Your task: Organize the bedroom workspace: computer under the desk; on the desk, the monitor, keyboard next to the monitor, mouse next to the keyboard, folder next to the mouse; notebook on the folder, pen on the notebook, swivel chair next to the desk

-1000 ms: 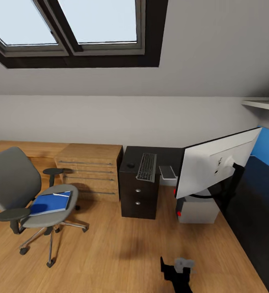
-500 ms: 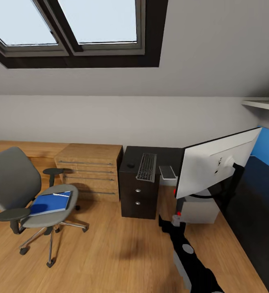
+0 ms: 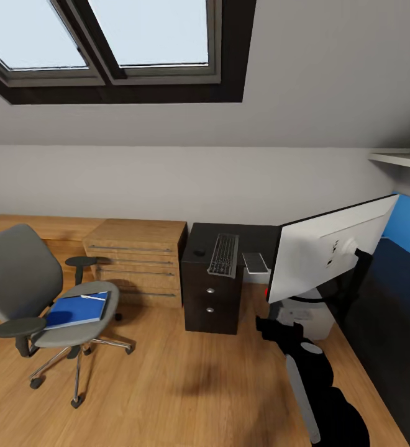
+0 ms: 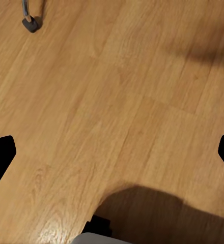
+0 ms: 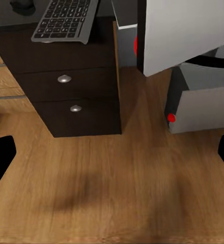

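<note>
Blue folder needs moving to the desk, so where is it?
Head view, left: the blue folder lies on the grey swivel chair seat, beside the wooden drawers.

Bare floor point(image 3: 180, 379) lies open in front of the desk point(image 3: 212, 292). Right of the desk, the monitor point(image 3: 329, 248) overhangs the computer point(image 3: 304, 320), crowding that gap. The chair point(image 3: 43, 298) stands well left of the desk.

A bedroom workspace under a sloped ceiling with skylights. At nine o'clock, a grey swivel chair point(image 3: 25, 298) carries a blue folder point(image 3: 76, 309) on its seat. At centre, a black desk point(image 3: 214, 285) holds a keyboard point(image 3: 224, 254) and mouse point(image 3: 199, 252). At three o'clock stands a white monitor point(image 3: 329, 248). At five o'clock, the right gripper point(image 3: 268, 325) reaches toward the monitor.
</note>
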Controlling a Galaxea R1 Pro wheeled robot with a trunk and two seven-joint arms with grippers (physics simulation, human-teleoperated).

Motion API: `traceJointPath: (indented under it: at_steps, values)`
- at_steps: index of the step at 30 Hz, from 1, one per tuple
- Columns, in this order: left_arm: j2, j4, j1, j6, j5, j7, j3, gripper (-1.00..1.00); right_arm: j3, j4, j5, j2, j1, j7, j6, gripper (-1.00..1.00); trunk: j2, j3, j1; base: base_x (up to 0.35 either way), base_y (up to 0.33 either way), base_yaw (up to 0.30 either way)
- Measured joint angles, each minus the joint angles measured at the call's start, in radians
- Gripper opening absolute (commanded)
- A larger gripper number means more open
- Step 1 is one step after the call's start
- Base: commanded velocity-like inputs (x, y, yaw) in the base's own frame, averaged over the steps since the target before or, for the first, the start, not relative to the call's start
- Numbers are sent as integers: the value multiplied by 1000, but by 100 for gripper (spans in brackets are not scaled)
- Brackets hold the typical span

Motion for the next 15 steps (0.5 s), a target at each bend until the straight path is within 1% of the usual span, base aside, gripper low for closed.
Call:
traceJointPath:
  at_steps: [2,5,12,15]
  values:
    - [0,0,0,0,0,0,0,100,-1,1,0,-1,2,-1,-1,100,0,0,0,0,0,-4]
    - [0,0,0,0,0,0,0,100,-4,4,-1,-3,6,-4,-21,100,0,0,0,0,0,-98]
    - [-1,0,0,0,0,-1,0,100,-6,5,0,-5,8,-4,-50,100,0,4,0,0,0,-204]
    - [-2,0,0,0,0,-1,0,100,-7,6,0,-13,8,-1,-55,100,0,5,0,0,0,-247]
